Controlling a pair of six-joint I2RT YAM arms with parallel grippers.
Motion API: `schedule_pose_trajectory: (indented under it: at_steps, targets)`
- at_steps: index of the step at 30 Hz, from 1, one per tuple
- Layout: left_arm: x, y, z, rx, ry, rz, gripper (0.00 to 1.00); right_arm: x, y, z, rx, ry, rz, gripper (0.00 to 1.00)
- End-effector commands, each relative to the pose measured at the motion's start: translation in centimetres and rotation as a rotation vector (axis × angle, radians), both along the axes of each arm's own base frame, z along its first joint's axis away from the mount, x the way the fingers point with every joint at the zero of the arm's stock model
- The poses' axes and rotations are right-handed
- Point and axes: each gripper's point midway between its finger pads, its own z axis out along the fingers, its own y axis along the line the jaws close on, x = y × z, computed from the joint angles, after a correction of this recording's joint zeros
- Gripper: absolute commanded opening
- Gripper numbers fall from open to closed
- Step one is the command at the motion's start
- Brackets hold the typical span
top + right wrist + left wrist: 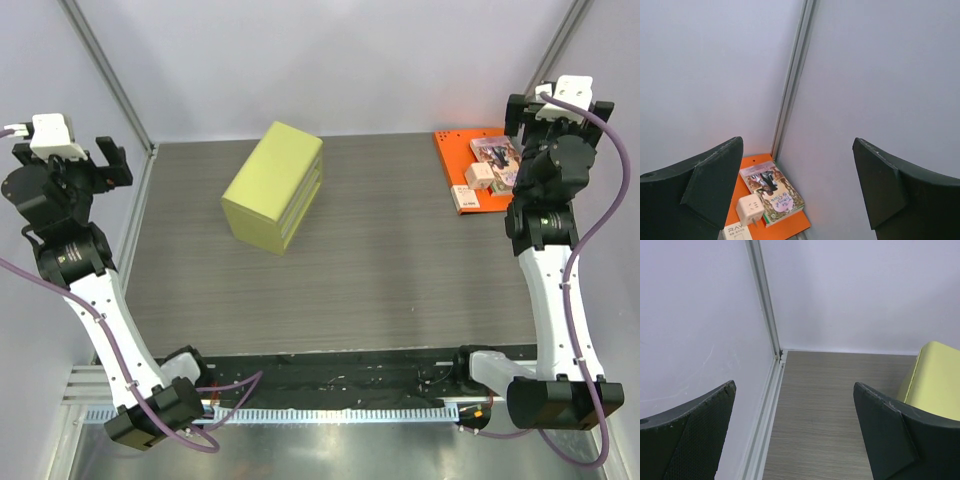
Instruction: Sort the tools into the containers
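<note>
Two arms: both are raised at the outer edges of the overhead view, one at the left edge and one at the right edge.
Left tool [108,160]: it hangs at the upper left of the overhead view with its black fingers [690,435] spread wide and nothing between them.
Left tool's outlook: its wrist view shows the far left corner, with a silver aluminium frame post [765,315] running from top centre down to the dark wood-grain worktop [830,405].
Right tool [525,112]: it hangs at the upper right of the overhead view, above the far right corner, with its jaws spread wide and gripping nothing.
Yellow-green rectangular box [272,185]: it stands on the worktop, upper centre of the overhead view, turned at an angle and well apart from both tools. Its corner shows at the right edge of the left wrist view.
Flat orange board [450,150]: it lies in the upper right corner of the worktop, against the wall.
White plug adapter [750,210]: it sits on the orange board, just beside the booklet.
Thin picture-covered booklet [772,187]: it lies flat on the board towards the far corner.
Small white lettered carton [735,232]: it is at the bottom edge of the right wrist view, partly cut off, next to the adapter.
</note>
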Motion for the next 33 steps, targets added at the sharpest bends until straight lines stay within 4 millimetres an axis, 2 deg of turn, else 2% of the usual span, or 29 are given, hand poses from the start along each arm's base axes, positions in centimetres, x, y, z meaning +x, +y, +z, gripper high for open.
schedule_pose_trajectory:
  at_steps: [1,12,20,24,33]
  targets:
    - [0.1,-0.6,0.7,-0.020,-0.018,-0.031,1.00,-0.6,0.6,2.6,0.022,-0.069,0.041,0.97]
    - [0.8,-1.0,0.3,-0.064,-0.010,-0.064,1.00,-0.7,1.0,2.6,0.081,-0.079,0.067,1.00]
    - [0.7,-1.4,0.9,-0.076,-0.034,-0.080,1.00,-0.9,1.0,2.8,0.079,-0.083,0.071,1.00]
    - [0.7,-1.6,1.0,-0.086,-0.038,-0.090,1.00,-0.4,1.5,2.3,0.087,-0.072,0.097,1.00]
    - [1.8,-2.1,-0.8,-0.153,0.004,-0.147,1.00,0.8,2.4,0.0,0.108,-0.029,0.155,1.00]
